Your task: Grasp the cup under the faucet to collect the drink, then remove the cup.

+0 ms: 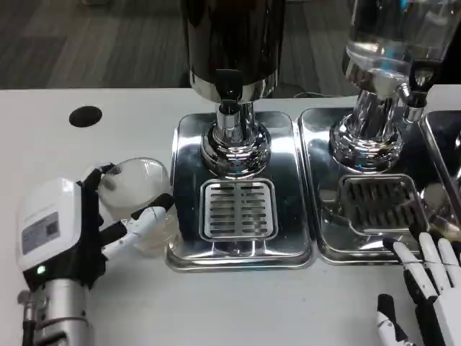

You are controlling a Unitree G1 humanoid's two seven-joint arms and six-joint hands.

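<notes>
The left hand [86,223] wraps its fingers around a clear round plastic cup [137,194]; the right hand [425,288] rests open, fingers spread, empty.

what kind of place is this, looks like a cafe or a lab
Probably a lab mock-up of a self-serve drink station: two beverage dispensers stand on chrome drip trays on a plain white table, and the robot's left hand holds a clear cup.
</notes>
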